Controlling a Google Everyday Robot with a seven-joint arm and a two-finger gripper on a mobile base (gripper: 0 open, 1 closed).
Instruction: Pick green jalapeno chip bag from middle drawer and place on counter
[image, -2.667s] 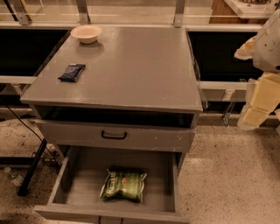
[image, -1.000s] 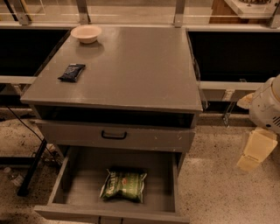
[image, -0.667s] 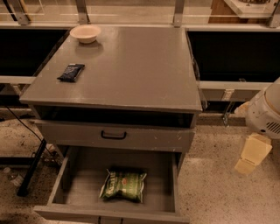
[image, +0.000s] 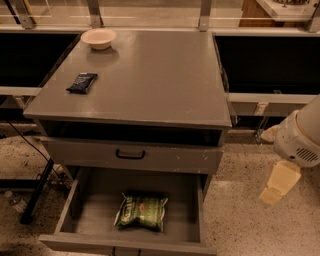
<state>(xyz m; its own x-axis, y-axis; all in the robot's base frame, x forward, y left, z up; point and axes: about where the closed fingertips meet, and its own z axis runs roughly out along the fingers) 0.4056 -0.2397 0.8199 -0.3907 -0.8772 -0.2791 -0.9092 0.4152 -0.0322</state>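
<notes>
None of the task looks done yet: the green jalapeno chip bag (image: 141, 211) lies flat in the middle drawer (image: 97, 200), which stands pulled open. The bag is near the front edge, roughly midway between the side walls, and is the only thing inside. The gripper (image: 278, 183) hangs over the floor off the cabinet's right edge, below the counter (image: 150, 75) and well apart from the bag; it is spread wide open. Reaching in, grasping, lifting and setting down all remain. On the counter, a pale bowl (image: 98, 38) sits at the back left corner and a dark navy packet (image: 82, 82) lies near the left edge.
</notes>
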